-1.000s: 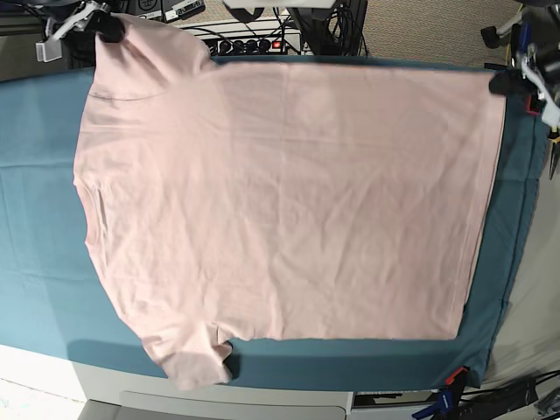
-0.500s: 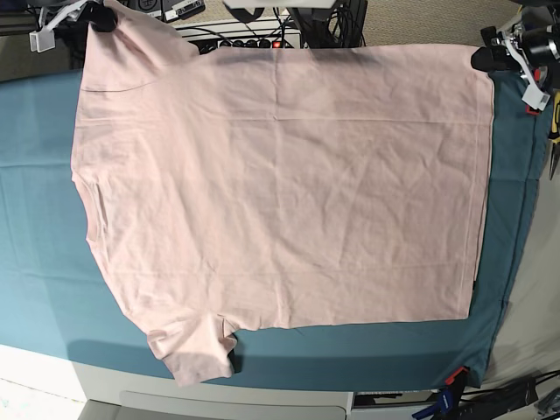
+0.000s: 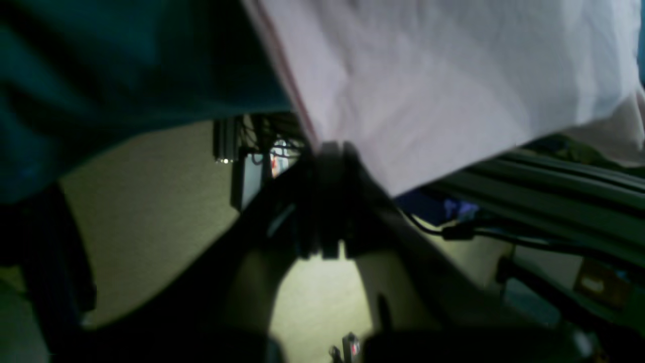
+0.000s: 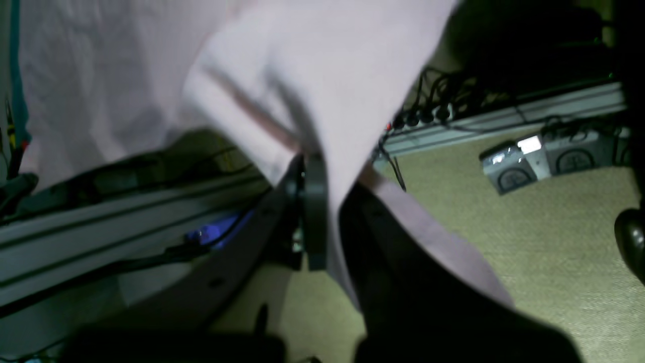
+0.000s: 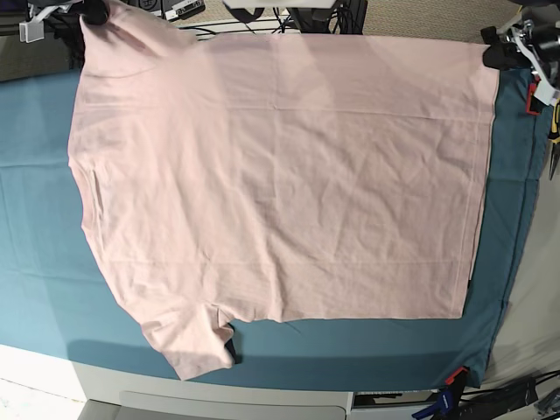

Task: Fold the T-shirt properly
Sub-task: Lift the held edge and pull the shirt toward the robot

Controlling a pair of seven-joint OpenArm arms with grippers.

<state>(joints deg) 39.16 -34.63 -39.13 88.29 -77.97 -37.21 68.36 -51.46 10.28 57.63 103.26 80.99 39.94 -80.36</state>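
Right now you have the pale pink T-shirt (image 5: 280,175) spread plain side up over the teal table cloth (image 5: 35,227), its far edge lifted. Your left gripper (image 5: 500,54), at two o'clock in the base view, is clamped on the hem corner. Your right gripper (image 5: 92,12), at eleven o'clock, is pinched shut on the sleeve edge.
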